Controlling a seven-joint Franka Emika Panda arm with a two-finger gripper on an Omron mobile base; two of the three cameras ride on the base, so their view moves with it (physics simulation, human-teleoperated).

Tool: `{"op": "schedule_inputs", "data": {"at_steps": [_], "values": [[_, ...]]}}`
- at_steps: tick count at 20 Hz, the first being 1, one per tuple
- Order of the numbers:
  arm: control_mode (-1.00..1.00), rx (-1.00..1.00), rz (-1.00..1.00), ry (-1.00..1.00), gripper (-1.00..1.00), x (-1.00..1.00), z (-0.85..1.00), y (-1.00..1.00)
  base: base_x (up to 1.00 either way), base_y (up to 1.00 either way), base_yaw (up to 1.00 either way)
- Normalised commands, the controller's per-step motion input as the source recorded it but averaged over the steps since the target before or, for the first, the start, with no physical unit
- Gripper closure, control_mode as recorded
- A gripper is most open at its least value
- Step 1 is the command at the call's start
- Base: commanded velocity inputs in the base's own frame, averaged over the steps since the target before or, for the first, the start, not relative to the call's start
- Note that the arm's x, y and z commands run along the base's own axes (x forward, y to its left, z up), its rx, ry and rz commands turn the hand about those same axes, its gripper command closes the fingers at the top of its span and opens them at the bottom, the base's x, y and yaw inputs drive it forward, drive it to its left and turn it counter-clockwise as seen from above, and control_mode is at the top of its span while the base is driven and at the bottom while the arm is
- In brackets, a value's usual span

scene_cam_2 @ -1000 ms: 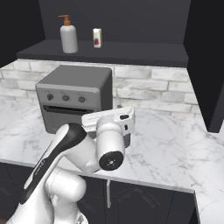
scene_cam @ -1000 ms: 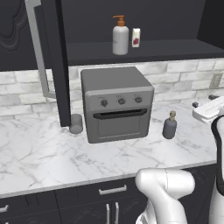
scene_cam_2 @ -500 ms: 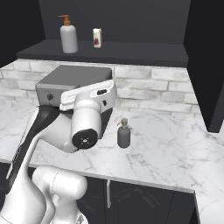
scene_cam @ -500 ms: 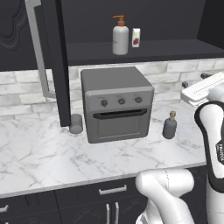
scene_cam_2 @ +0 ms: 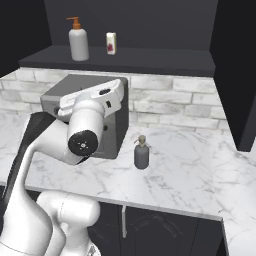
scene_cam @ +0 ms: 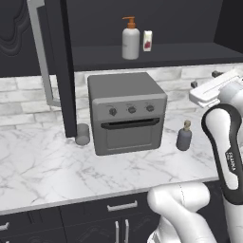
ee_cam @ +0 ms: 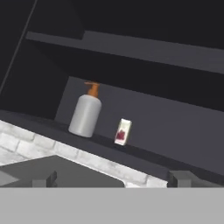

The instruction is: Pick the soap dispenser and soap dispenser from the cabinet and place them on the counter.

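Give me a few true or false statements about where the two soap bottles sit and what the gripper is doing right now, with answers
1. The white soap dispenser stands on the cabinet shelf. True.
2. The dark grey soap dispenser is in the cabinet. False: it stands on the counter, right of the toaster oven.
3. The gripper holds a bottle. False: it is open and empty.
4. A small carton stands beside the white bottle. True.
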Motion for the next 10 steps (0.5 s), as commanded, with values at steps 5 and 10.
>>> {"op": "schedule_inputs", "data": {"at_steps": [5,10], "values": [[-1.0,-0.01,-0.09,0.02,-1.0,0.01,0.37,0.25,0.0,0.0,0.0],[-1.0,-0.06,-0.08,0.02,-1.0,0.15,0.4,0.56,0.0,0.0,0.0]]}}
